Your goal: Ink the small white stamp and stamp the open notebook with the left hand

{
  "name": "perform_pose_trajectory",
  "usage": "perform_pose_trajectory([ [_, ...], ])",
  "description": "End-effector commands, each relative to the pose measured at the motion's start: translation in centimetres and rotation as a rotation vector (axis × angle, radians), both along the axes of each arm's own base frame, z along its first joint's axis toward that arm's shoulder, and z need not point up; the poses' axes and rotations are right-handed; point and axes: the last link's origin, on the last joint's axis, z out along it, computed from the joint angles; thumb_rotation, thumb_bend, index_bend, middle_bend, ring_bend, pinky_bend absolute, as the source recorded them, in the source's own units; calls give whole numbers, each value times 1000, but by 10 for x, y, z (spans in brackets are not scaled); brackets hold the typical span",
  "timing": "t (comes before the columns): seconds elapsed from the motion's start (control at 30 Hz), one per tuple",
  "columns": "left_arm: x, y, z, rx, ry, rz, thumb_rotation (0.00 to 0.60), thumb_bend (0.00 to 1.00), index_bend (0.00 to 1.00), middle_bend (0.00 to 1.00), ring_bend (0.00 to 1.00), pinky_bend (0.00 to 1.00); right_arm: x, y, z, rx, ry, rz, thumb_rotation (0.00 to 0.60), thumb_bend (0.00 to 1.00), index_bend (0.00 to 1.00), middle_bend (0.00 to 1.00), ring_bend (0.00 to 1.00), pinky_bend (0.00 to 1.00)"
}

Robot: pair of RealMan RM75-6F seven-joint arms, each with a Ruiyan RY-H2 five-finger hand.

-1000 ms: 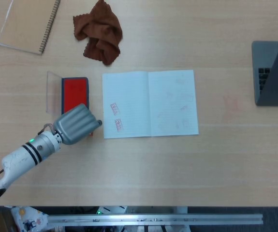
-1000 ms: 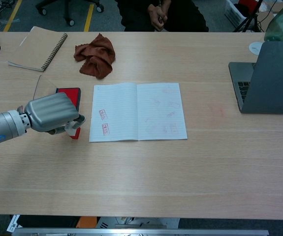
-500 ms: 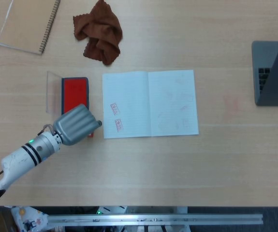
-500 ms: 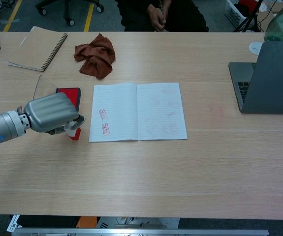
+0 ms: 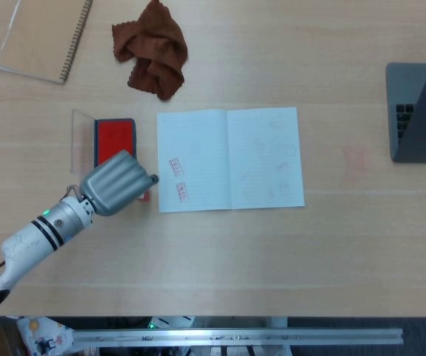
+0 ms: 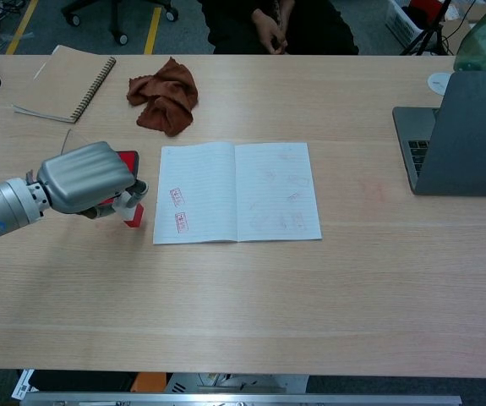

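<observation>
My left hand (image 5: 112,183) (image 6: 86,178) grips the small white stamp (image 6: 130,210) (image 5: 144,194), whose red base pokes out below the fingers. Hand and stamp hover over the near end of the red ink pad (image 5: 113,136) (image 6: 126,157), just left of the open notebook (image 5: 230,158) (image 6: 237,191). Two red stamp marks (image 5: 179,179) show on the notebook's left page, and fainter marks on the right page. The hand hides the pad's near end. My right hand is in neither view.
The pad's clear lid (image 5: 81,141) lies open to its left. A brown cloth (image 5: 152,48) and a spiral notebook (image 5: 44,38) lie at the far left. A grey laptop (image 5: 418,111) stands at the right edge.
My left hand has moved a little away from the table's near edge with the stamp, coming further over the ink pad. The notebook has not moved.
</observation>
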Motion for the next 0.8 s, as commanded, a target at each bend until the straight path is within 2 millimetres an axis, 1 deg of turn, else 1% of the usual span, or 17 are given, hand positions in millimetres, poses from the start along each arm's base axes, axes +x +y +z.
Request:
perform_pose_trajectory([
  [0.03,4,6,4,31,-10,0,600,318,579,1000,1000,1000,-1,0,0,-1,-1,-2,600,348,322,377,186,261],
  [0.17,7,14,6,82,-6,24,600,318,584,1000,1000,1000,-3,1,1,-3,-1,-7,600,348,322,377,186,261],
  [0.4,9,27,7,117,8,47,600,323,588,1000,1000,1000,-6,3,1,-5,-3,-15,600,348,322,377,186,261],
  [0.8,-1,46,-3,137,54,71,600,326,590,1000,1000,1000,-8,4,2,-5,1,-27,600,348,322,377,186,261],
])
